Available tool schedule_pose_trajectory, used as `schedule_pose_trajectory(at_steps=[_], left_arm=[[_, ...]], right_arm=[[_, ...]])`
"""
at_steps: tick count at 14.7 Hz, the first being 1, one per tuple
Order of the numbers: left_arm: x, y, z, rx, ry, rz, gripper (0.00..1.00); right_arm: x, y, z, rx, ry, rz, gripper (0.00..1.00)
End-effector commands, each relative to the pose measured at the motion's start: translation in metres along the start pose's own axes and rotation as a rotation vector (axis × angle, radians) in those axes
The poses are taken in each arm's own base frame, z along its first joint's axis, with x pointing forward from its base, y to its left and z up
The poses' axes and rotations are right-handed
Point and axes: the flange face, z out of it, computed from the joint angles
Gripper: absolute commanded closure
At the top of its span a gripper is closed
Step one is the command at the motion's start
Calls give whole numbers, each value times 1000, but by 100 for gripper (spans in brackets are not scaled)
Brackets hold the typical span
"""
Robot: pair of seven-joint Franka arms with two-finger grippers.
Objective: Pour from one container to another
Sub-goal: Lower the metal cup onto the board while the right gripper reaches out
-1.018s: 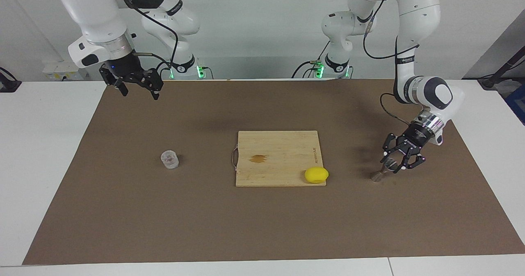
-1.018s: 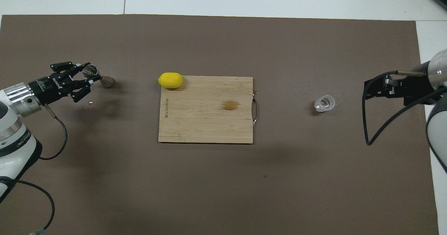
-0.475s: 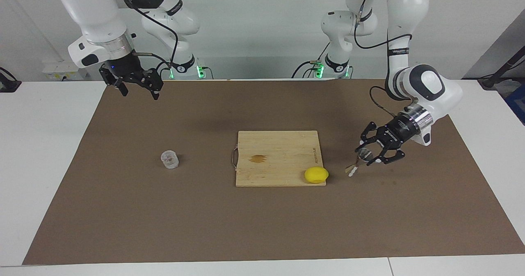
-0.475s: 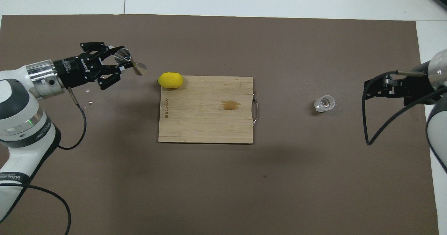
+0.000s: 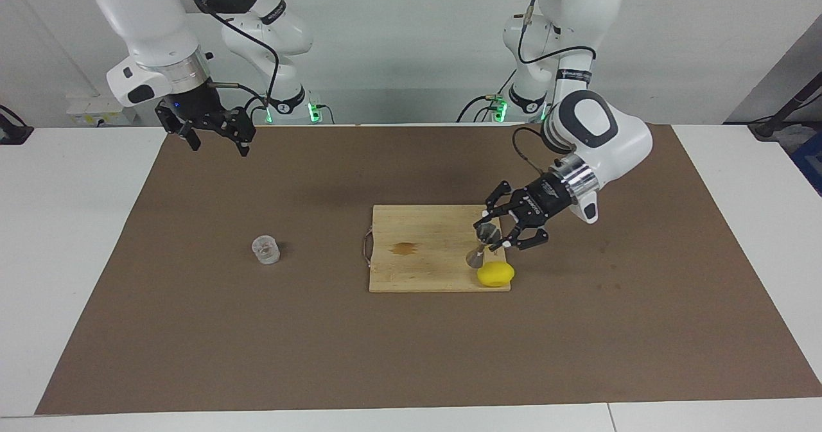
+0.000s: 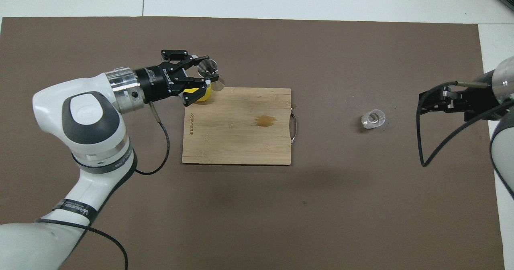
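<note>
Since a second ago the left arm has swung in from its end of the worktop toward the middle, and it brings the steel jigger (image 5: 481,246) along. Now the left gripper (image 5: 490,238) hangs over the corner of the wooden cutting board (image 5: 424,271) where the yellow lemon (image 5: 495,274) lies. Its fingers are closed tight on the jigger at the wide upper cone. The jigger is up in the air and tilted, with one cone pointing up at the gripper and the other pointing down at the board, just above the lemon. In the overhead view the jigger (image 6: 211,71) shows its round open mouth, and the lemon (image 6: 200,93) is mostly hidden under the left gripper (image 6: 207,77). The board has a dark wet spot (image 5: 404,248) near its middle and a metal handle (image 5: 367,252) on the edge that faces the right arm's end. The small clear glass cup (image 5: 266,250) stands upright on the brown mat (image 5: 257,355), well apart from the board, toward the right arm's end. It has not moved. The right gripper (image 5: 215,138) waits high over the mat near the robots, with its fingers spread wide and nothing in them.
</note>
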Motion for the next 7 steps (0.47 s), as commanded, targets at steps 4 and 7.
schedule_pose_trajectory(at_steps=[4, 7], left_arm=[[9, -69, 83, -71, 64, -45, 100], [17, -84, 109, -70, 97, -31, 100]], right_arm=[[1, 1, 1, 3, 3, 21, 0], [0, 2, 2, 1, -5, 16, 0]])
